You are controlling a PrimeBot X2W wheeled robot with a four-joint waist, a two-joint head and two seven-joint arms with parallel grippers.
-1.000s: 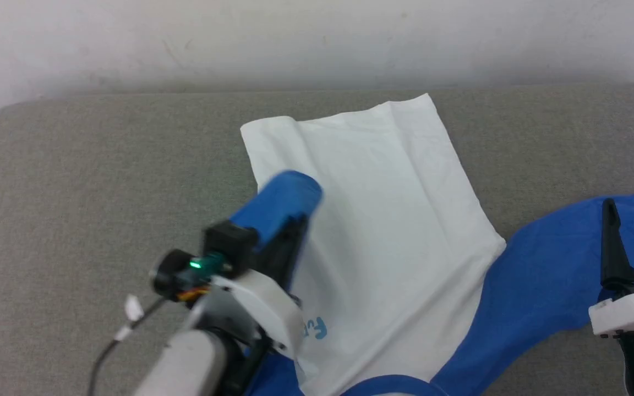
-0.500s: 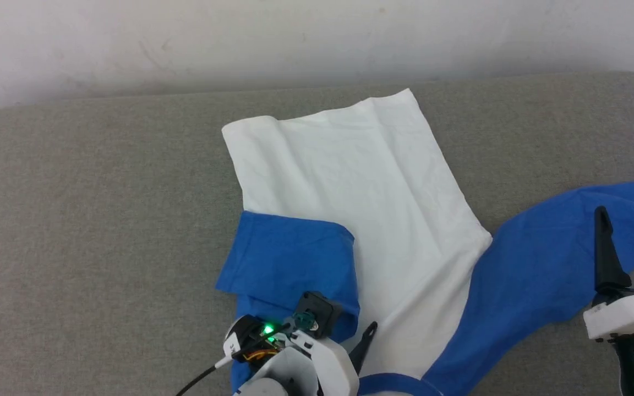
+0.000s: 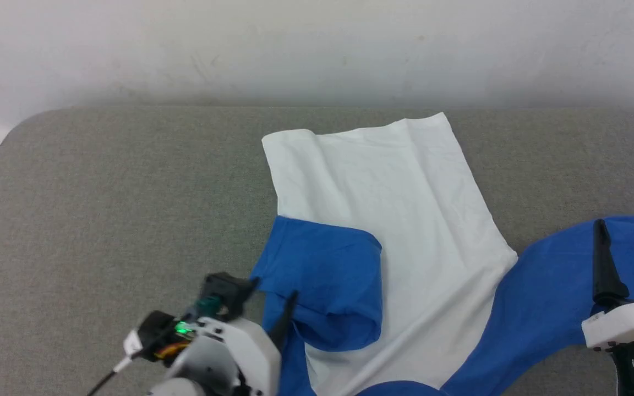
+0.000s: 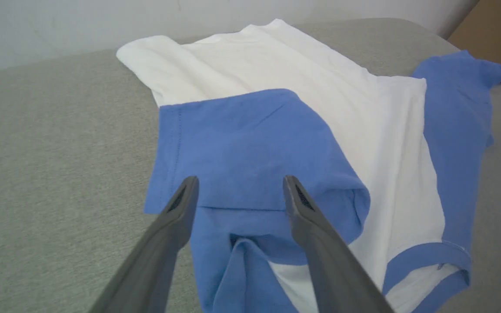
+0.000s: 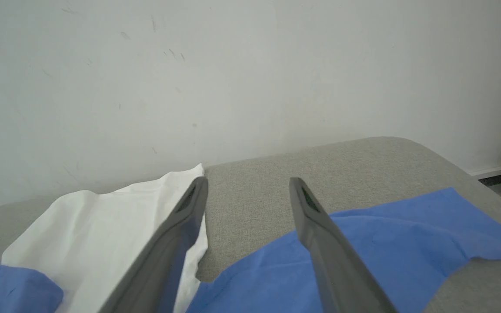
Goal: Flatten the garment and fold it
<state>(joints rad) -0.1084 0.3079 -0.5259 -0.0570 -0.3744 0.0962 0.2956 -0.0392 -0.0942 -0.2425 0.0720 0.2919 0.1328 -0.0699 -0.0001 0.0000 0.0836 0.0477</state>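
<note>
The garment (image 3: 405, 209) lies spread on the grey padded surface (image 3: 130, 192) by the pale wall (image 3: 295, 49), its white body running away from the robot and its hem at the far end. The left sleeve (image 3: 328, 275) is folded inward, so a blue flap rests on the white chest. The right sleeve (image 3: 548, 286) stretches out flat to the robot's right, and the blue neckband (image 4: 424, 256) sits at the near edge. The left gripper (image 4: 240, 180) stands just at the near edge of that folded flap with its two dark fingers spread wide and nothing between them (whether the tips brush the cloth I cannot tell). The right gripper (image 3: 619, 226) hangs over the outstretched right sleeve, its jaws also wide apart and empty. A second ago the left gripper was pinching the blue sleeve and carrying it up over the white body. Now the sleeve is laid down and let go, and the gripper has drawn back toward the robot. The right one has kept its place.
</note>
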